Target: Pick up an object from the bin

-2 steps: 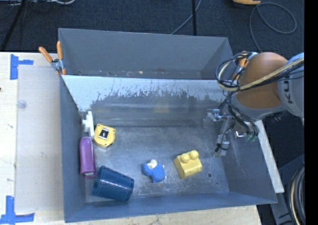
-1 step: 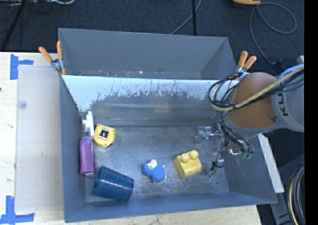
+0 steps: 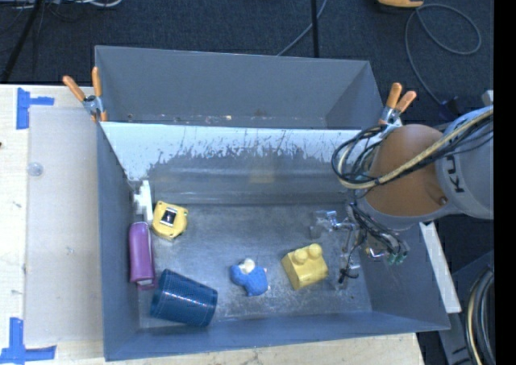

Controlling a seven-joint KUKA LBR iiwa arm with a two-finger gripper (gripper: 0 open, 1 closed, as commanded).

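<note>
My gripper (image 3: 339, 246) hangs low over the right side of the bin floor, open, with nothing between its fingers. Just to its left lies a yellow toy block (image 3: 305, 267) with two round studs on top; the lower fingertip (image 3: 347, 273) is close beside the block's right edge, apart from it. Further left a small blue figure (image 3: 251, 276) with a white spot rests on the floor.
A dark blue cup (image 3: 184, 299) lies on its side at the front left. Along the left wall lies a purple bottle (image 3: 141, 252) with a white top, and a yellow tape measure (image 3: 168, 220) sits beside it. The arm's orange cover and cables overhang the right rim.
</note>
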